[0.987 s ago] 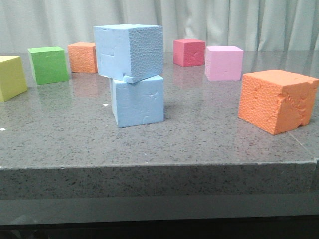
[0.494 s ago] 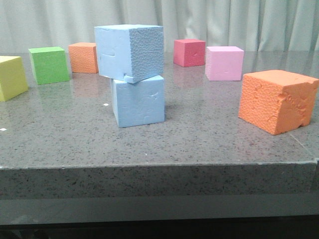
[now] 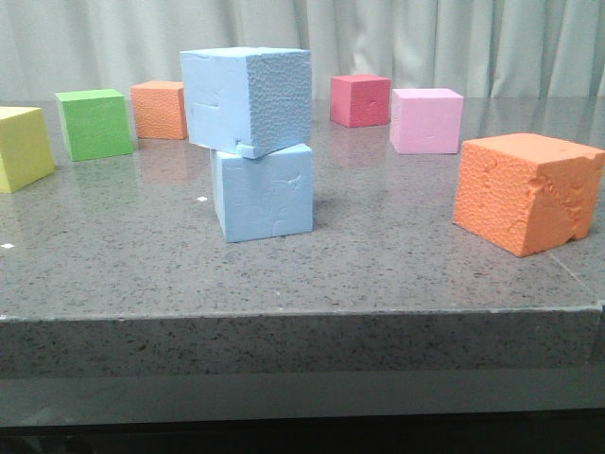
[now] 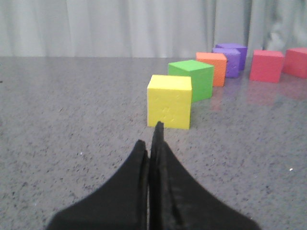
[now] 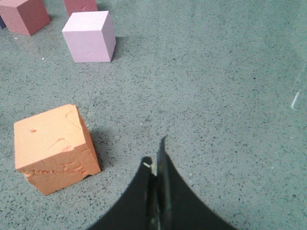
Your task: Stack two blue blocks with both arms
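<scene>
The grey speckled stone counter [image 3: 378, 274] carries all the foam cubes, and a pale curtain hangs behind it. In the front view the large orange foam cube with a broken, rough face [image 3: 527, 192] stands near the right edge of the counter, well apart from the others. Near the middle stand the two light sky-blue foam blocks, one on the other: the upper blue block [image 3: 248, 99] rests on the lower blue block [image 3: 263, 192], turned a little and shifted to the left, so it overhangs the lower one on that side. The upper block shows a scored line and a chipped lower corner. No tool touches the stack. At the left edge is a yellow foam cube [image 3: 21, 148], then a green foam cube [image 3: 93, 123] and a smaller orange foam cube [image 3: 158, 109] further back. Behind the stack to the right are a red foam cube [image 3: 360, 99] and a pink foam cube [image 3: 426, 119], just beside each other. In the left wrist view the black left tool [image 4: 151, 139] has its two fingers pressed together with nothing between them; it hovers low over the bare counter, near the yellow cube but not touching it. In the right wrist view the black right tool [image 5: 154, 160] also has its fingers together and holds nothing, above the bare counter beside the large orange cube.
</scene>
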You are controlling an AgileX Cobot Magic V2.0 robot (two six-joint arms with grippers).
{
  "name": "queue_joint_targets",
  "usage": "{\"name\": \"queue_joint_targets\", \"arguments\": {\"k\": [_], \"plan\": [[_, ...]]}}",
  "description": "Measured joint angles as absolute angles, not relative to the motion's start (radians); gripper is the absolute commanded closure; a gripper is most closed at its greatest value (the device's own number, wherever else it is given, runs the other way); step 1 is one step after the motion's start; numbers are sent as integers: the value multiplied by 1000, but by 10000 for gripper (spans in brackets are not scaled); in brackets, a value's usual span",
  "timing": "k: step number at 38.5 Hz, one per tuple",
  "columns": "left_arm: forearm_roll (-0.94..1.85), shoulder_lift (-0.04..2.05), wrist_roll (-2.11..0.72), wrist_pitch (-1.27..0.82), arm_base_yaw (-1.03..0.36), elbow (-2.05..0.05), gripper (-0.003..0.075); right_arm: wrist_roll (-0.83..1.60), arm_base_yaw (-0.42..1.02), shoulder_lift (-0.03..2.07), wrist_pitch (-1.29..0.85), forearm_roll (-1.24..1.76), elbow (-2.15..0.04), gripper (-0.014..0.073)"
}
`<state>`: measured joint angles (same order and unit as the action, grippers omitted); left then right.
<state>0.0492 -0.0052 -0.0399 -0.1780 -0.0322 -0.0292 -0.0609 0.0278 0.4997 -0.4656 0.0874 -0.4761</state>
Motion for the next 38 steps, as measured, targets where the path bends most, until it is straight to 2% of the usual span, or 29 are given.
{"name": "queue_joint_targets", "arguments": {"k": [38], "plan": [[51, -5, -40, -166, -2, 6, 741, -61, 28, 500, -466, 87, -476, 653]]}}
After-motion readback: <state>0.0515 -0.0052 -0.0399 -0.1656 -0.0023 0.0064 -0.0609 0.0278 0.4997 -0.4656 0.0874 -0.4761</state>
